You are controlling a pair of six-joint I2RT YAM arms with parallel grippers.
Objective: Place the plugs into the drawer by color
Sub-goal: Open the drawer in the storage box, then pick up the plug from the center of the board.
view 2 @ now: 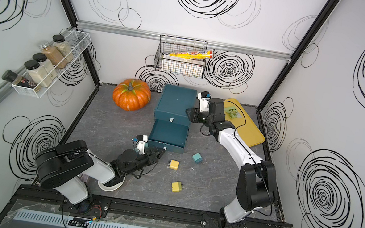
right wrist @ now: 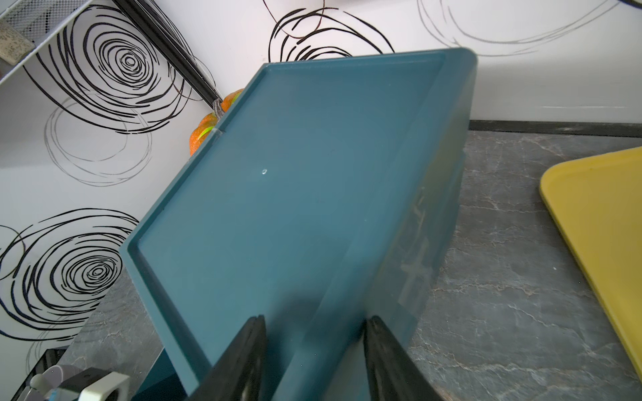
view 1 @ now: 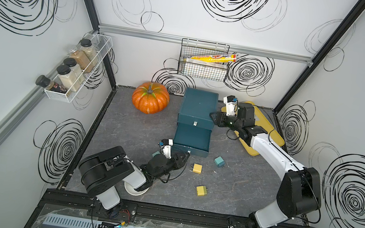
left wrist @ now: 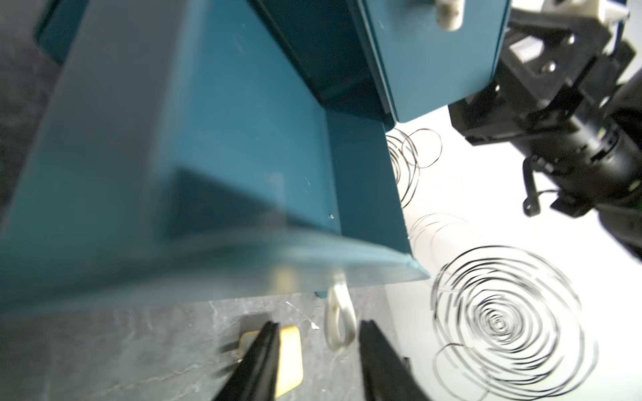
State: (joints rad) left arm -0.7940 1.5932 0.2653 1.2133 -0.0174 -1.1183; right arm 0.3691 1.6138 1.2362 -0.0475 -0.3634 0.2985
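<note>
Grey marbled tabletop [view 1: 127, 140] boxed in by white walls scribbled with black spirals. At far left, wall rack of spice jars [view 1: 72, 72]; further in, orange pumpkin [view 1: 150, 98] by the back wall. Next, left gripper [view 1: 185, 156] low at the front of the open drawer [view 1: 192, 137], fingers apart either side of the white handle [left wrist: 338, 319] and not clamped on it, probably placed there to work the drawer. White bowl [view 1: 133, 191] half hidden under that arm. In the middle, dark teal chest of drawers [view 1: 198, 106], one lower drawer slid out and looking empty, ready for filling. On the table in front, all outside the drawer: yellow plug [view 1: 197, 168], second yellow plug [view 1: 201, 190] nearer the front, teal plug [view 1: 219, 161] near the drawer's right corner. Further right, right gripper [view 1: 212, 116], fingers apart astride the chest's upper right edge, apparently bracing it against sliding; real pressure impossible to tell. Beyond it, yellow tray [right wrist: 597, 215].
</note>
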